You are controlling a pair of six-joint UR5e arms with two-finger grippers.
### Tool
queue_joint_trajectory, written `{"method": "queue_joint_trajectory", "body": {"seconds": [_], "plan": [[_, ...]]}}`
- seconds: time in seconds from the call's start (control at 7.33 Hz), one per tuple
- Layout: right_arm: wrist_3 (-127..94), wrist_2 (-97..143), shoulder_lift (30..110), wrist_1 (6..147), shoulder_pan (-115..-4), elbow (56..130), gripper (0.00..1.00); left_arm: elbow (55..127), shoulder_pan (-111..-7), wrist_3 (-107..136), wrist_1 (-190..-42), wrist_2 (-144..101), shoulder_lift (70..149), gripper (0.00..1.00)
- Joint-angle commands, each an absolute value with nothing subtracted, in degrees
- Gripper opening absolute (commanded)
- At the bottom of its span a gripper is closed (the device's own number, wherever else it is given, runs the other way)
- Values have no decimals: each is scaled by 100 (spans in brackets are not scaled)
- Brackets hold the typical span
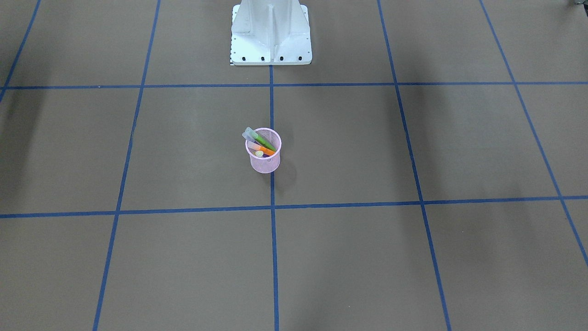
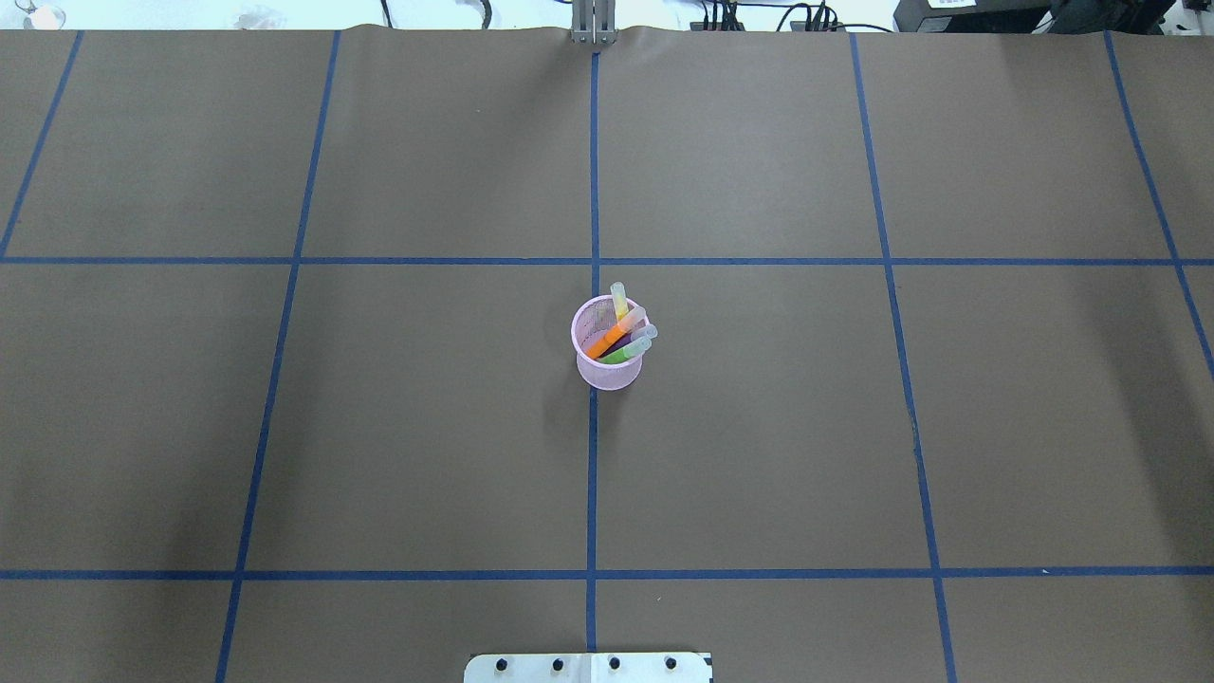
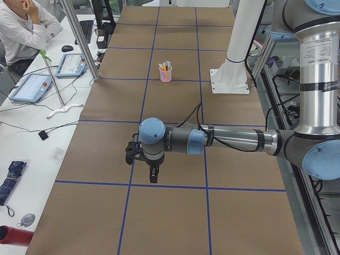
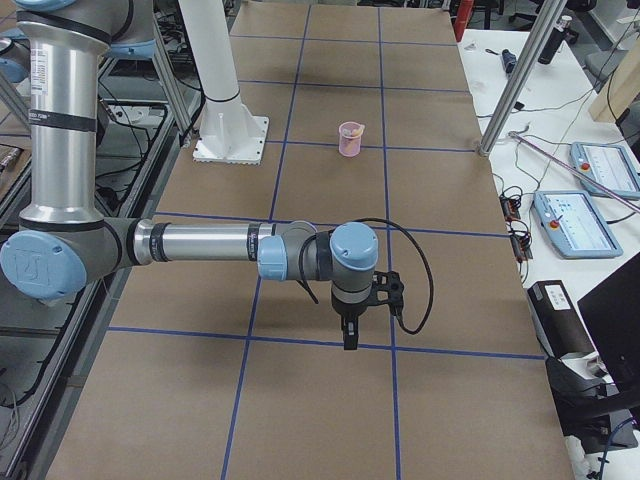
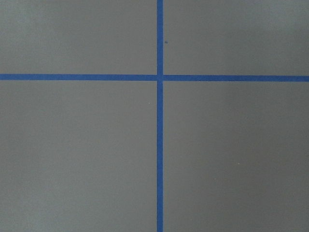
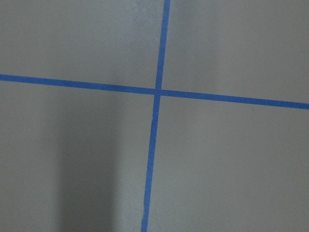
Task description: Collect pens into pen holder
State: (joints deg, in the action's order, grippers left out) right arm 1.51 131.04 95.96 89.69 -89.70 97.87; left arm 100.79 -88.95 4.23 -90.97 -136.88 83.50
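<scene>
The pink wire-mesh pen holder (image 2: 607,368) stands upright at the table's middle on a blue tape line; it also shows in the front view (image 1: 265,163) and both side views (image 3: 166,75) (image 4: 350,140). Inside it lean the pens: orange (image 2: 607,340), green (image 2: 628,352), purple (image 2: 621,343) and yellow (image 2: 618,299), caps up. My left gripper (image 3: 153,174) shows only in the left side view, far from the holder; I cannot tell whether it is open or closed. My right gripper (image 4: 349,335) shows only in the right side view, also far off; whether it is open or closed is unclear.
The brown table carries a grid of blue tape lines (image 2: 593,190). The white robot base (image 1: 271,34) stands at the table's robot-side edge. A seated operator (image 3: 24,26) and tablets (image 3: 32,87) are beside the table. Both wrist views show only tape crossings.
</scene>
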Motion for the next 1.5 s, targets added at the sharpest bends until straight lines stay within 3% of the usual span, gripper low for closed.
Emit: {"method": "queue_joint_trajectory", "body": {"seconds": [0.0, 1.36], "plan": [[158, 13104, 9624, 8956, -8965, 9755, 99, 10081, -8895, 422, -9088, -13693, 8341, 100], [158, 13157, 9650, 8947, -8965, 9844, 99, 10081, -8895, 431, -9088, -13676, 8332, 100]]}}
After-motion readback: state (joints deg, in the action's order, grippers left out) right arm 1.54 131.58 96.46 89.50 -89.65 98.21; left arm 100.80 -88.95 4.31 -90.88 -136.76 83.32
